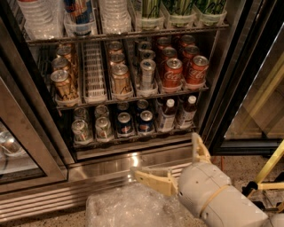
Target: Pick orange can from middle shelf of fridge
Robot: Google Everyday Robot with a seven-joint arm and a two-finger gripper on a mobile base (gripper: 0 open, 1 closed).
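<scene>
The fridge (133, 153) stands open before me. Its middle shelf (133, 99) holds lanes of cans. Coppery orange cans fill the far-left lane, with the front one (63, 84) at the rim, and a middle lane, with its front can (120, 79) at the rim. A slim silver can (147, 73) and red Coca-Cola cans (172, 72) stand to their right. My gripper (164, 153) is open and empty. It is low in front of the fridge's base, below and to the right of the orange cans.
One white lane (94, 71) between the orange lanes has no cans. The top shelf holds water bottles (114, 15) and green bottles (179, 9). The bottom rack holds blue cans (125, 124) and bottles (166, 114). Crumpled clear plastic (128, 206) lies below my gripper. A yellow frame (266, 168) stands at the right.
</scene>
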